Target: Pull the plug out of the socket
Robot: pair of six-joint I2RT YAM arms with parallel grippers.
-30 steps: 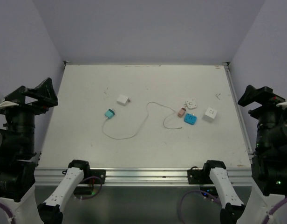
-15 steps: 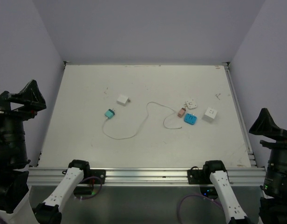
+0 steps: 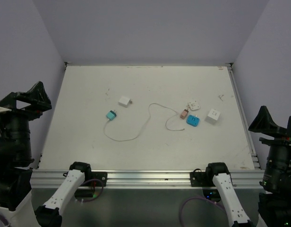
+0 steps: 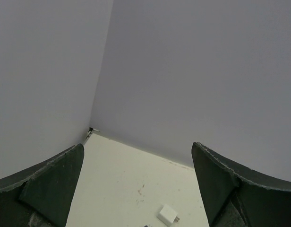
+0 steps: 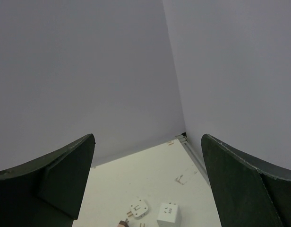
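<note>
A pink plug (image 3: 183,113) lies against a blue socket (image 3: 193,121) at the table's right middle; I cannot tell whether it is seated in it. A thin white cable (image 3: 145,124) runs from a teal plug (image 3: 110,114) at the left middle to a loose end near the blue socket. My left gripper (image 3: 32,97) is open and empty, off the table's left edge. My right gripper (image 3: 267,124) is open and empty, off the right edge. The left wrist view shows the open left gripper (image 4: 138,145) aimed at the far wall. The right wrist view shows the open right gripper (image 5: 148,137) aimed toward the far right corner.
A white charger (image 3: 124,100) lies at the left middle and shows in the left wrist view (image 4: 167,215). A white adapter (image 3: 194,104) and a white cube socket (image 3: 213,115) lie by the blue socket; both show in the right wrist view, adapter (image 5: 138,208) and cube (image 5: 167,214). Walls enclose the table.
Both arms have drawn back outward and toward the near edge; the right gripper sits much lower in the top view. Nothing on the table has moved.
</note>
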